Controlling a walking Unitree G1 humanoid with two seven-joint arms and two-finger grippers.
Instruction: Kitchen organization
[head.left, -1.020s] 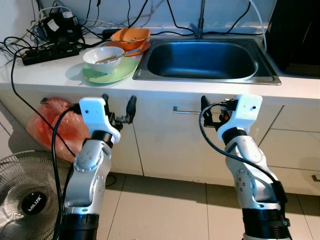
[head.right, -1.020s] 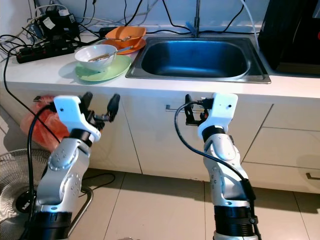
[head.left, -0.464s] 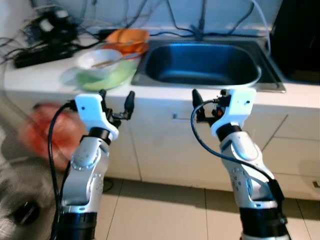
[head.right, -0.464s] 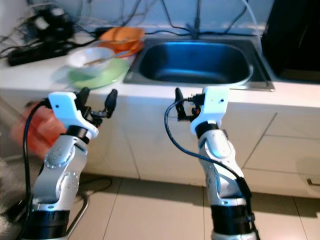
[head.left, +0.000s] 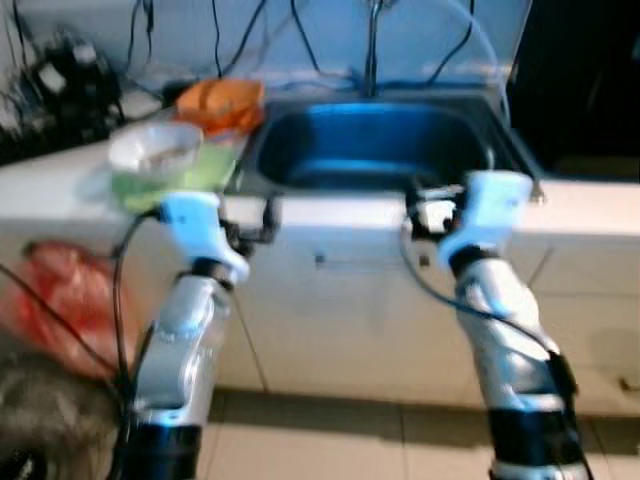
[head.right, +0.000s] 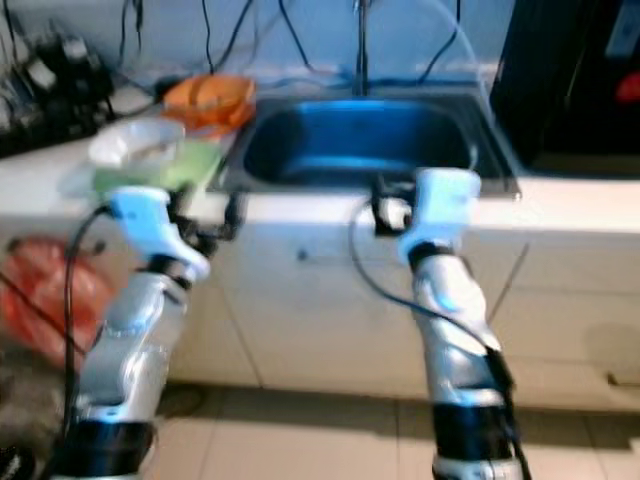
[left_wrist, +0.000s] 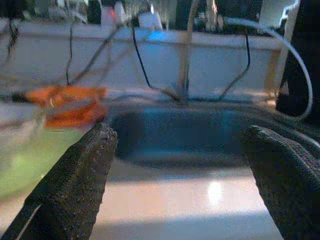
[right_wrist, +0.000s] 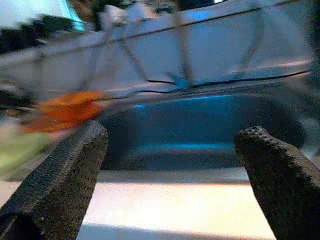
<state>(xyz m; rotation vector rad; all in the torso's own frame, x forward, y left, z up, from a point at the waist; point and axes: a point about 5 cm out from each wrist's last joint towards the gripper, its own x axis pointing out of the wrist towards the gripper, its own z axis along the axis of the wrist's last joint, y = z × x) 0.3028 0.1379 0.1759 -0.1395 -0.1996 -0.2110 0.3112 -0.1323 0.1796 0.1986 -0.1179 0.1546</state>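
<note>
White bowl (head.left: 153, 150) on a green plate (head.left: 190, 170), with orange dishes (head.left: 220, 101) behind, all left of the sink (head.left: 375, 145). Probably rigid, slippery and breakable; the bowl's rim looks the best hold. White counter (head.left: 590, 200), smooth and hard; cables along the wall, red bag (head.left: 60, 300) below. Left gripper (head.left: 248, 221) and right gripper (head.left: 428, 212) at counter edge, both spread wide, empty.

Home kitchen, steel sink (head.left: 375, 145), white counter (head.left: 580, 195), stacked dishes (head.left: 165, 160)
</note>
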